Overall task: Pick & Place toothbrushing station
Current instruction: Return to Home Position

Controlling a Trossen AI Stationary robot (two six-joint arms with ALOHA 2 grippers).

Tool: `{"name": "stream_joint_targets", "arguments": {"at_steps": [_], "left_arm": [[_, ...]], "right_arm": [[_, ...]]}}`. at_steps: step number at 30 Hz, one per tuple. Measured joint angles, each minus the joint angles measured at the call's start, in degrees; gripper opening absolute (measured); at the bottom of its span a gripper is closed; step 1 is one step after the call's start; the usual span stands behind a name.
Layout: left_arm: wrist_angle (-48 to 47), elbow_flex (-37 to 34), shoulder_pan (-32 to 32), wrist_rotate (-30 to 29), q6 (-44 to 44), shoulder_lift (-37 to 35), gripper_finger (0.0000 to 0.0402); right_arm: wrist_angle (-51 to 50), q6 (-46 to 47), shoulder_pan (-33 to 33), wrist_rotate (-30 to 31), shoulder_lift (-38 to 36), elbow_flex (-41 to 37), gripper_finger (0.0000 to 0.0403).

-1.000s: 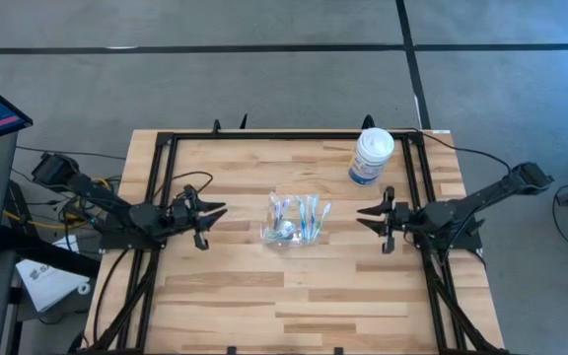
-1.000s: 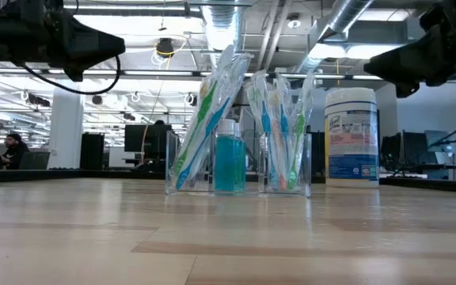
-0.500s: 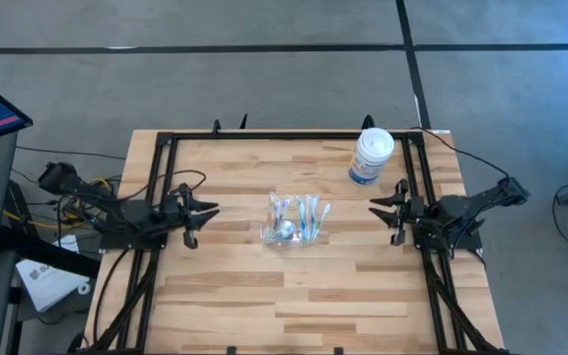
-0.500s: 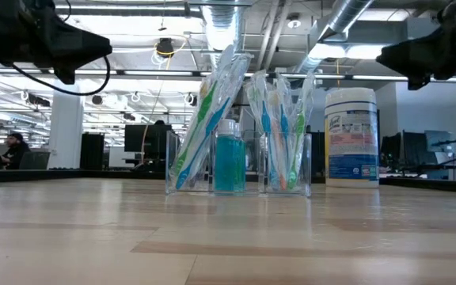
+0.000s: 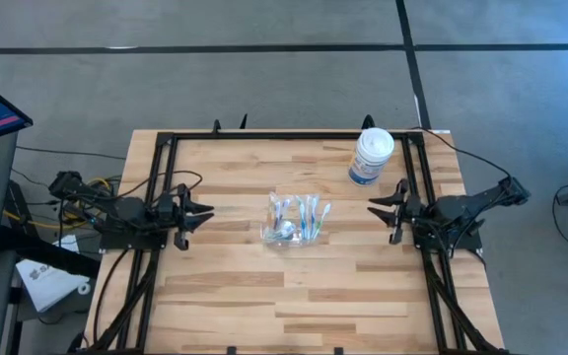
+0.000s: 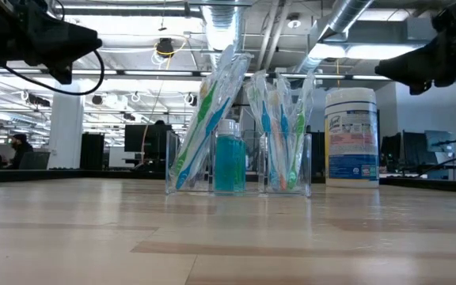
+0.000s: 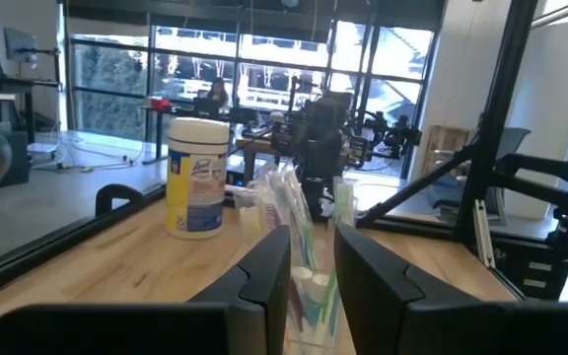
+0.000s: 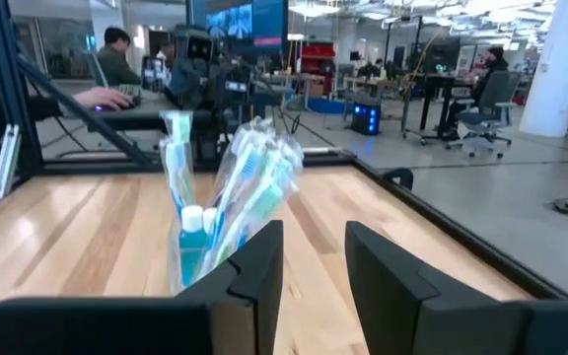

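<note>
The toothbrushing station (image 5: 296, 220) stands upright on its base at the middle of the wooden table. It is a clear holder (image 6: 240, 170) with wrapped blue and green toothbrushes (image 6: 279, 119) leaning in it and a small bottle of blue liquid (image 6: 228, 162) between them. My left gripper (image 5: 205, 215) hovers open to the station's left, level and pointed at it. My right gripper (image 5: 373, 212) hovers open to its right, also pointed at it. Each wrist view shows the station (image 7: 302, 251) (image 8: 227, 212) ahead, beyond the gap between the fingers in the left one and left of the gap in the right one.
A large white tub with a blue label (image 5: 371, 156) stands at the far right of the table, behind my right gripper. A black metal frame (image 5: 166, 177) runs along the table's left, far and right sides. Bare wood lies in front of the station.
Both arms have drawn back from the station, staying above the table. My left gripper went toward the table's left edge, my right gripper toward the right edge. The station has not moved.
</note>
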Motion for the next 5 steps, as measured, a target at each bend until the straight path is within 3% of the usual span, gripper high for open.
{"name": "stream_joint_targets", "arguments": {"at_steps": [5], "left_arm": [[0.3,0.0,0.0,0.0,-0.1,0.8,0.0077]], "right_arm": [[-0.1,0.2,0.0,0.0,0.1,0.0,0.0103]]}}
